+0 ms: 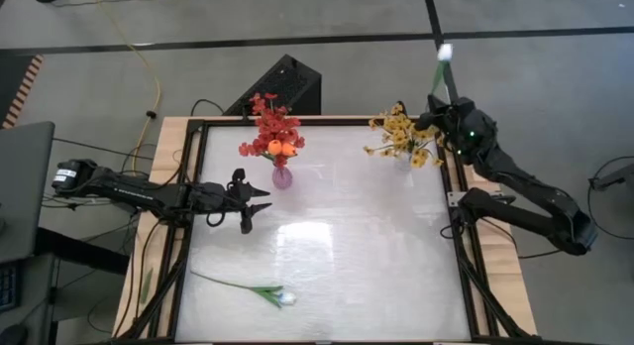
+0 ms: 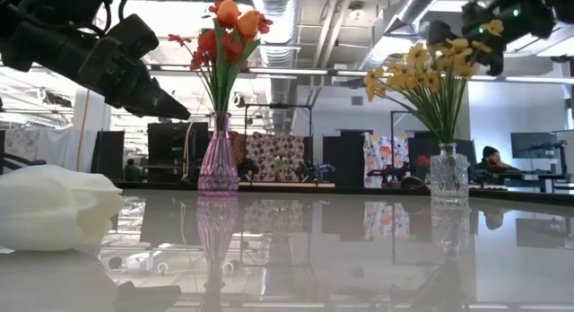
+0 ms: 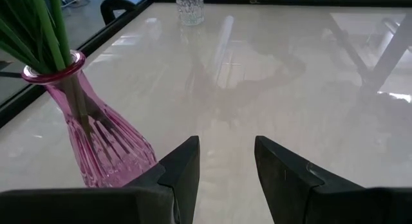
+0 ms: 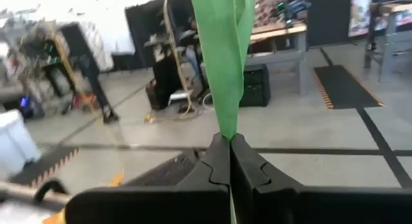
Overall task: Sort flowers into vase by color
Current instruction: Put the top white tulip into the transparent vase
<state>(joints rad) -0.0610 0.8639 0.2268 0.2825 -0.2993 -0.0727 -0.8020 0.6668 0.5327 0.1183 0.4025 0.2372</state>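
Right pincer (image 4: 230, 161): clamped on a white tulip's (image 1: 445, 54) green stem, raised beside the clear vase (image 1: 404, 155) of yellow sprays (image 1: 400, 134) at the counter's (image 1: 337, 256) far right.
Left pincer (image 3: 226, 166): fingers apart, empty, near the pink vase (image 1: 282, 176).
Pink vase: red sprays (image 1: 267, 122), orange tulips (image 1: 281, 146).
Loose white tulip (image 1: 284, 297): lying near-left on the counter.

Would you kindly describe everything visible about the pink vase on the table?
The pink vase looks like translucent ribbed glass, with a narrow neck, flared rim and wide base. It stands upright on the glossy table, toward the far left. Green stems fill its neck, carrying red blossoms and orange tulips. Nothing else touches it; the left gripper, open, hovers close beside it.
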